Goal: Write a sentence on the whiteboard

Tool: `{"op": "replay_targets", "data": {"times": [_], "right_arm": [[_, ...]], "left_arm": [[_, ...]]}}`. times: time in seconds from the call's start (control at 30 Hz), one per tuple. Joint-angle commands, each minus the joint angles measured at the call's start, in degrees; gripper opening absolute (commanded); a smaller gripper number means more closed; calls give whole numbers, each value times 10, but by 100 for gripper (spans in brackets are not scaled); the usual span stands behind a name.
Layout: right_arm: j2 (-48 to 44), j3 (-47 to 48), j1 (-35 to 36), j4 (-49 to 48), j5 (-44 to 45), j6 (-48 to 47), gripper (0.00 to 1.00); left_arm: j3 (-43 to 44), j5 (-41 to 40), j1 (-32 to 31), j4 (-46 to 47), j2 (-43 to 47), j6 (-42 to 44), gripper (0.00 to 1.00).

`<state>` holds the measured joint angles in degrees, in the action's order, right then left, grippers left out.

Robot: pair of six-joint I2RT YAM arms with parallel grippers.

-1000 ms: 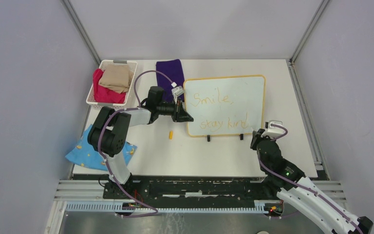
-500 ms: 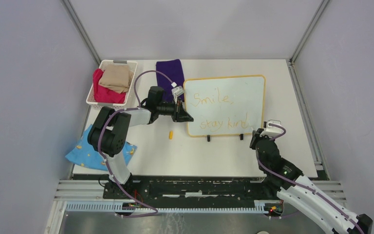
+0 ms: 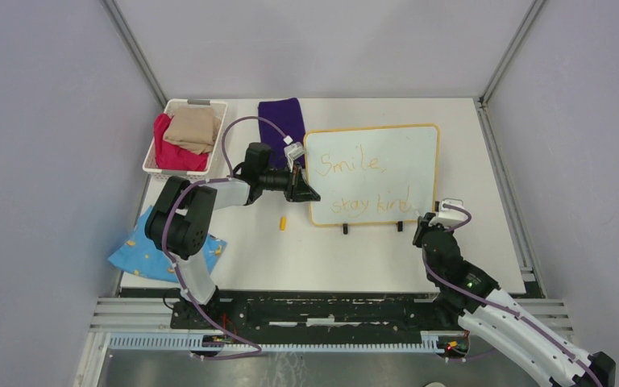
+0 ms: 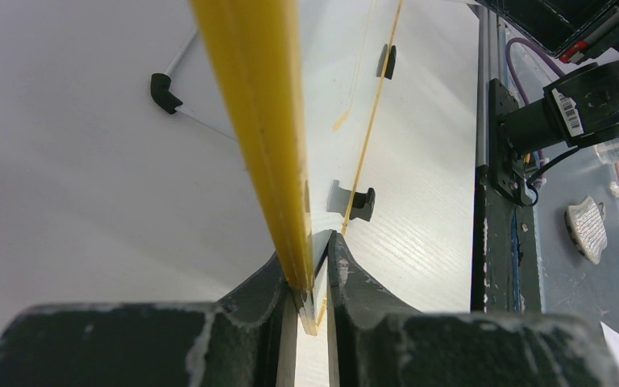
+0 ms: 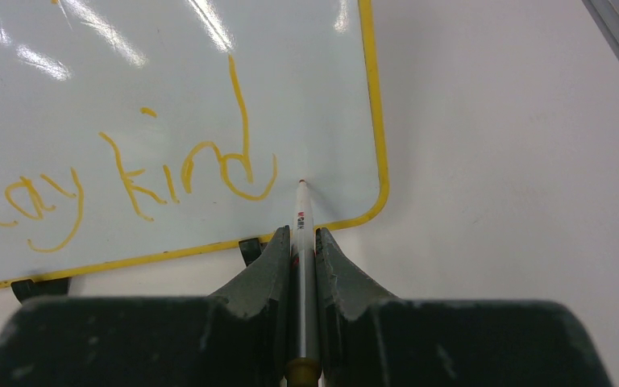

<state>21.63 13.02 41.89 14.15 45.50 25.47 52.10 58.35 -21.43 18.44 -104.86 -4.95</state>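
Whiteboard (image 3: pixel 371 173): yellow-framed, propped on two black feet, set on the white table (image 3: pixel 330 258). Sentence (image 3: pixel 356 167): two orange-yellow lines, "Smile," above "stay kind", judged complete or lacking only a full stop.

Left gripper (image 4: pixel 310 260): jaws narrowed onto the board's left frame edge, which is pinched between them, so the board is steadied.

Right gripper (image 5: pixel 304 242): jaws closed around a marker (image 5: pixel 301 211). Its tip is pointed at the board's lower right corner, just beside the final "d". Contact of tip with board cannot be told.

Handling note: if a closing stop is wanted, the tip should be pressed lightly and lifted straight off, so that no tail is dragged. A firm left-hand clamp is needed, since the board would likely be tipped back by any push. If the writing is judged done, the marker should be drawn clear without the "d" being brushed.

Surroundings:
- Small yellow cap (image 3: pixel 283 223), just left of the board's lower left corner.
- Purple cloth (image 3: pixel 282 117), beyond its upper left corner.
- White basket (image 3: pixel 151 149) of red and tan cloths, well to its left.
- Blue patterned cloth (image 3: pixel 133 254), left of and nearer than the board.
- Glare streaks noted on the glossy board face.
- Grey walls on three sides.
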Motion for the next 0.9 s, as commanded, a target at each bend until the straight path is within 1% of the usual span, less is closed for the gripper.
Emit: {"op": "replay_targets", "data": {"times": [0.0, 0.87], "right_arm": [[9, -4, -4, -1, 18, 2, 0], [-2, 1, -6, 22, 11, 9, 0]], "left_arm": [[-27, -152, -30, -104, -50, 84, 2], [-26, -153, -32, -106, -50, 87, 2]]}}
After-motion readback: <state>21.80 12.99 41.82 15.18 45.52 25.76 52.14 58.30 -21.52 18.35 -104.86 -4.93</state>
